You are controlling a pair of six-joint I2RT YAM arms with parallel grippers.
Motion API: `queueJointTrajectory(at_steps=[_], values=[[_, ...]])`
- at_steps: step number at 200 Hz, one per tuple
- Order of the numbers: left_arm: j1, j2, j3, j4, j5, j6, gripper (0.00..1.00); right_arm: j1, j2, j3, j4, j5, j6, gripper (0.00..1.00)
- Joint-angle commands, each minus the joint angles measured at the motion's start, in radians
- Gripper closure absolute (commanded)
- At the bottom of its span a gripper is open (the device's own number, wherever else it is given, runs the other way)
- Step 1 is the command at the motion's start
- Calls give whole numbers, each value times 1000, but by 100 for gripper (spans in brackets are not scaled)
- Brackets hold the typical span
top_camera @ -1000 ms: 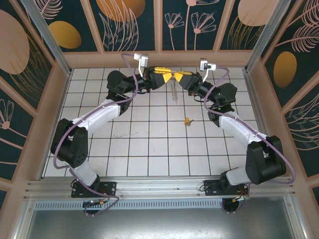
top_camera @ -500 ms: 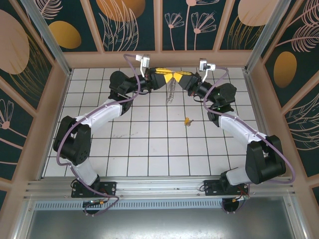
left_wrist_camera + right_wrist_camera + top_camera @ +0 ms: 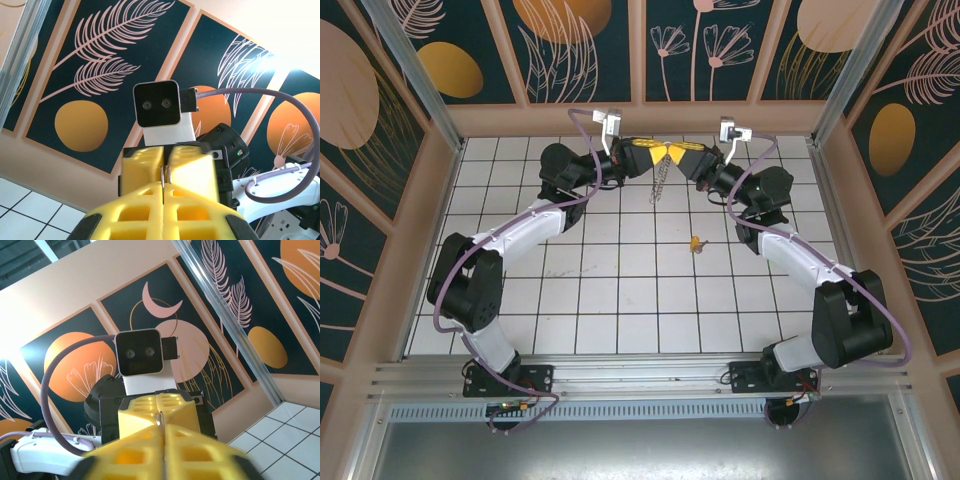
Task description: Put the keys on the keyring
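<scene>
**Even overhead light, glare at the wrists**

The top view is bright, sharp and evenly lit, shadows faint on the tiled surface (image 3: 620, 290). Both wrist views wash out white in an upper corner. The right hand (image 3: 162, 432) blurs close to the lens.

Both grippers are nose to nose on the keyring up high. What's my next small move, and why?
Probably ease the right gripper back off the keyring: the left gripper is shut on it, so it should hang there, and the key lies alone on the tiles below.
</scene>
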Motion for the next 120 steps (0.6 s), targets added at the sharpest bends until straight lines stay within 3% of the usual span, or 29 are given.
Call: queueJointTrajectory(at_steps=[1, 14, 68, 120], values=[[-6, -10, 21, -48, 6, 76, 100, -10, -24, 23, -8, -20, -19, 55], [-6, -22, 31, -124, 11, 137, 100, -43, -57, -2, -34, -21, -27, 49], [-6, -87, 123, -500, 54, 443, 100, -153, -170, -34, -217, -102, -144, 48], [-6, -89, 176, -640, 119, 530, 100, -154, -154, 18, -325, -220, -236, 52]])
